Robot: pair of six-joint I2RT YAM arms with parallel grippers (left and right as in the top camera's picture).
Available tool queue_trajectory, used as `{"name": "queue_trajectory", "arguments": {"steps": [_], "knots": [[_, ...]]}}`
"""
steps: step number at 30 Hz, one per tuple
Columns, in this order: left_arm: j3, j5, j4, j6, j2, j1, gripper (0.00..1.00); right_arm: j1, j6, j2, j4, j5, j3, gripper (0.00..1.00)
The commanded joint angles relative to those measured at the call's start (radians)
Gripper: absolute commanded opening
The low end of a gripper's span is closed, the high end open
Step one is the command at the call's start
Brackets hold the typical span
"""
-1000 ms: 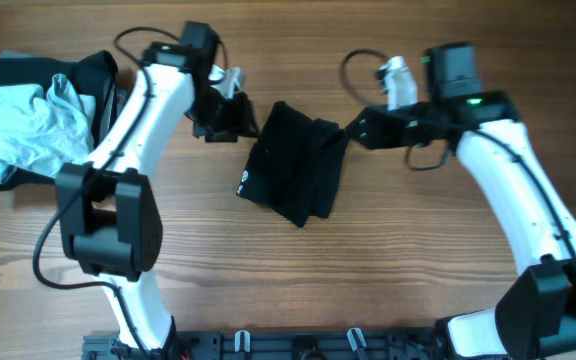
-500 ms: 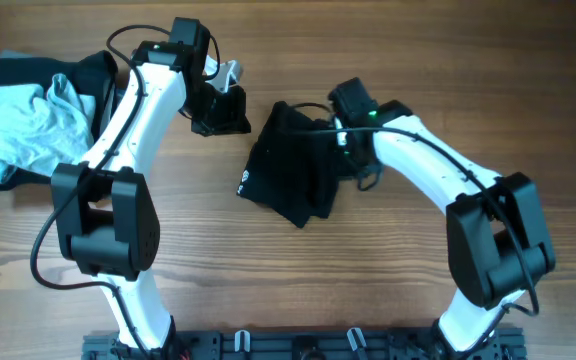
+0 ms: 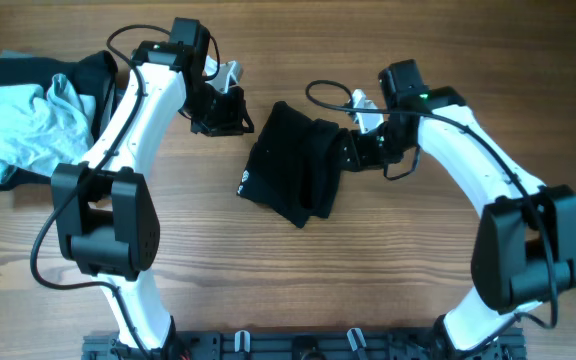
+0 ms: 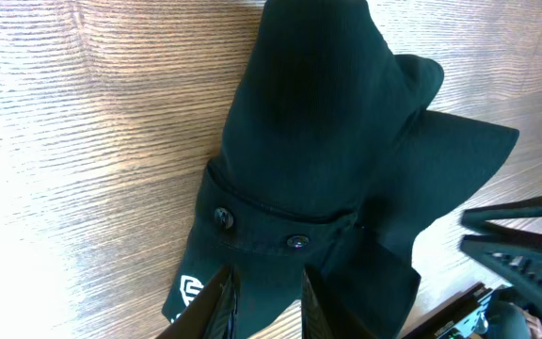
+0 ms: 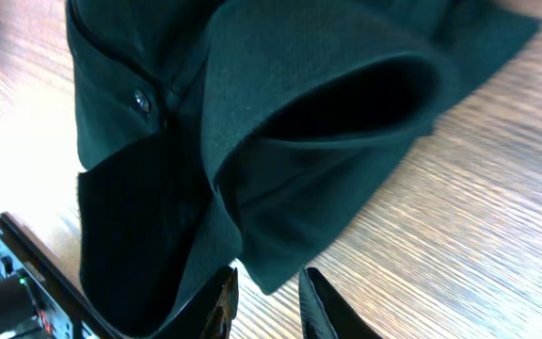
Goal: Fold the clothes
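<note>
The shirt (image 3: 298, 165) lies roughly folded mid desk (image 3: 268, 280), the left claw (image 3: 220, 112) just beside it and the right claw (image 3: 356, 150) at its opposite edge, both narrowly parted and empty, seemingly poised to grip.

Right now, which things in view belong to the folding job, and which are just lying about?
Job in hand:
- black shirt, loosely folded in the middle of the wooden table, with its buttons and a small white logo showing

Lying about:
- pale grey garment, crumpled at the far left
- dark garment underneath it; neither arm is on this pile
</note>
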Motion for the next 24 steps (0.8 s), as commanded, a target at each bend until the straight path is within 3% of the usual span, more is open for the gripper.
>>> {"name": "queue_trajectory", "arguments": {"steps": [1, 5, 6, 8, 13, 16, 18, 19, 20, 21, 22, 24], "knots": [[0.019, 0.001, 0.002, 0.012, -0.032, 0.001, 0.23, 0.033, -0.045, 0.048, 0.007, -0.037, 0.015, 0.26], [0.019, 0.001, 0.003, 0.012, -0.032, 0.001, 0.24, 0.066, -0.057, 0.057, 0.035, -0.034, 0.015, 0.30], [0.019, 0.001, 0.003, 0.012, -0.032, 0.001, 0.24, 0.067, -0.047, 0.059, 0.040, -0.029, 0.015, 0.25], [0.019, 0.001, 0.004, 0.012, -0.032, 0.001, 0.24, 0.067, 0.002, 0.059, 0.060, 0.036, 0.014, 0.04], [0.019, 0.001, 0.004, 0.012, -0.032, 0.001, 0.24, 0.067, 0.013, 0.059, 0.097, 0.077, 0.014, 0.04], [0.019, 0.001, 0.003, 0.013, -0.032, 0.001, 0.24, 0.066, 0.047, 0.059, 0.092, 0.246, 0.014, 0.04], [0.019, 0.000, 0.003, 0.012, -0.032, 0.001, 0.24, 0.066, 0.019, 0.059, 0.080, 0.184, 0.014, 0.04], [0.019, 0.000, 0.003, 0.012, -0.032, 0.001, 0.24, 0.066, -0.035, 0.059, 0.068, 0.100, 0.014, 0.15], [0.019, 0.000, 0.003, 0.012, -0.032, 0.001, 0.24, 0.067, -0.069, 0.059, 0.059, 0.029, 0.014, 0.40], [0.019, 0.000, 0.003, 0.012, -0.032, 0.001, 0.25, 0.067, -0.097, 0.059, 0.048, -0.038, 0.014, 0.53], [0.019, 0.000, 0.003, 0.012, -0.032, 0.001, 0.25, 0.069, -0.103, 0.059, 0.040, -0.061, 0.014, 0.57], [0.019, 0.000, 0.006, 0.012, -0.032, 0.001, 0.25, 0.079, -0.102, 0.066, 0.032, -0.060, 0.014, 0.56]]}}
